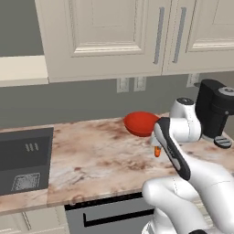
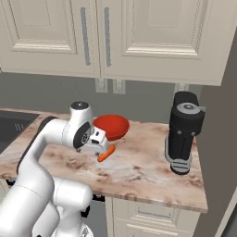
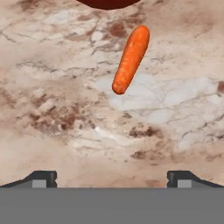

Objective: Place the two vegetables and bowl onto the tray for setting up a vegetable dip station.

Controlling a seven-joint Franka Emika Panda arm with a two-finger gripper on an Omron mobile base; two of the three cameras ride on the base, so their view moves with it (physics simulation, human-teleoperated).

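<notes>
One vegetable, an orange carrot, lies on the marble counter just in front of the red bowl. The carrot and the bowl appear from the other side too, and the bowl's dark rim cuts the top of the hand view. My gripper hovers above the counter, a little short of the carrot, open with nothing between its fingers. In the right base view the hand hangs just left of the carrot. The other vegetable and the tray are out of view.
A tall black appliance stands at the counter's right end, close to a side wall. A dark sink is set into the counter at the far left. Cabinets hang above the back wall.
</notes>
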